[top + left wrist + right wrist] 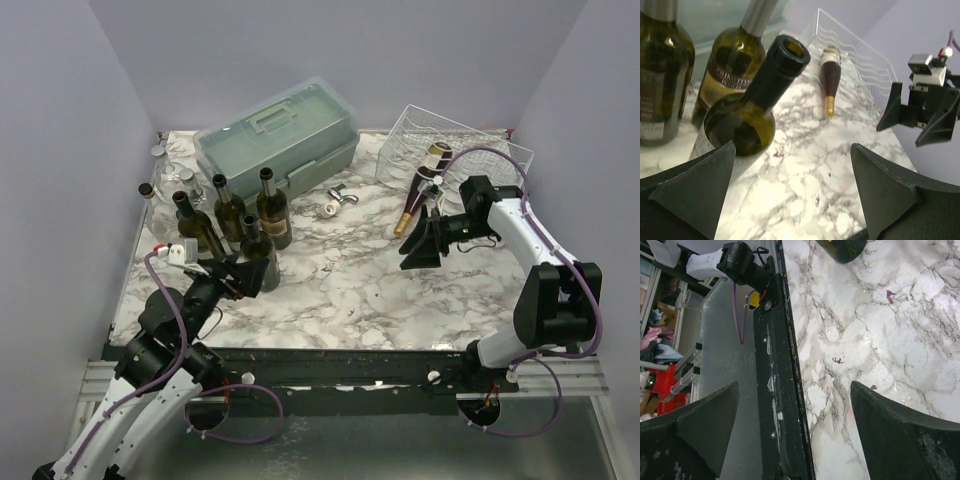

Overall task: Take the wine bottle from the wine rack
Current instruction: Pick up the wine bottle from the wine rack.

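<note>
On the marble bench [380,290], far right corner, the wine bottle [420,190] lies on the wine rack [457,132]; our left gripper [243,275] and right gripper [426,247] gape wide, empty.

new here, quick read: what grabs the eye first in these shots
A wine bottle lies on its side at far right, base end at the white wine rack, with the open right gripper beside its gold neck. At left, a cluster of green bottles stands by a green toolbox.

White wine rack [462,136], dark gold-capped wine bottle [420,190], grey-veined marble table [360,290].
</note>
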